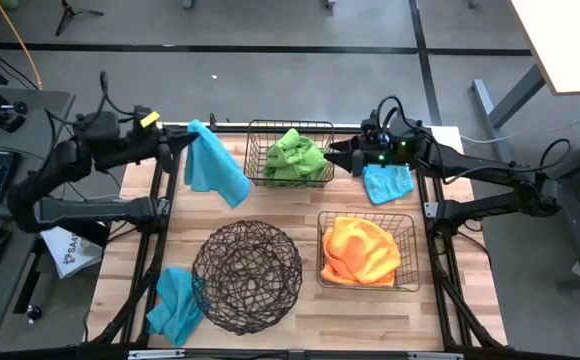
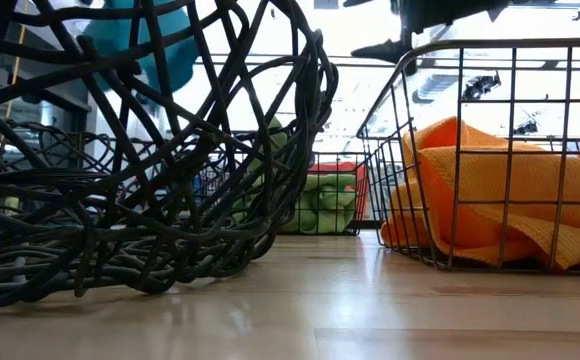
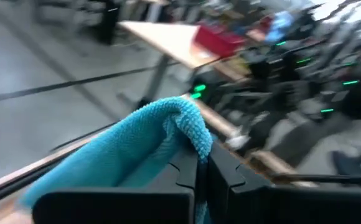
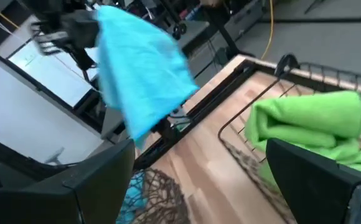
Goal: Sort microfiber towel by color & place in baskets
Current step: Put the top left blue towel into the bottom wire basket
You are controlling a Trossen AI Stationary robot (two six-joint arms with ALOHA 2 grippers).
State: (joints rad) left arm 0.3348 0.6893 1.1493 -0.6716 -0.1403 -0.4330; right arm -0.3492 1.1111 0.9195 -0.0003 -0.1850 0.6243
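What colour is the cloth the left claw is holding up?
Blue towel, clearest in the high view, held in the left gripper.

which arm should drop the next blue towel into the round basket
Left. The left gripper is shut on a blue towel hanging above the table, next to the empty round wire basket. The right gripper is open and empty beside the green towels.

A light wooden table (image 1: 300, 190) carries a round wire bowl (image 1: 247, 277), a rectangular basket of green towels (image 1: 290, 153) and another of orange ones (image 1: 367, 250). Blue towels lie loose at the right edge (image 1: 387, 183) and near left corner (image 1: 175, 303).
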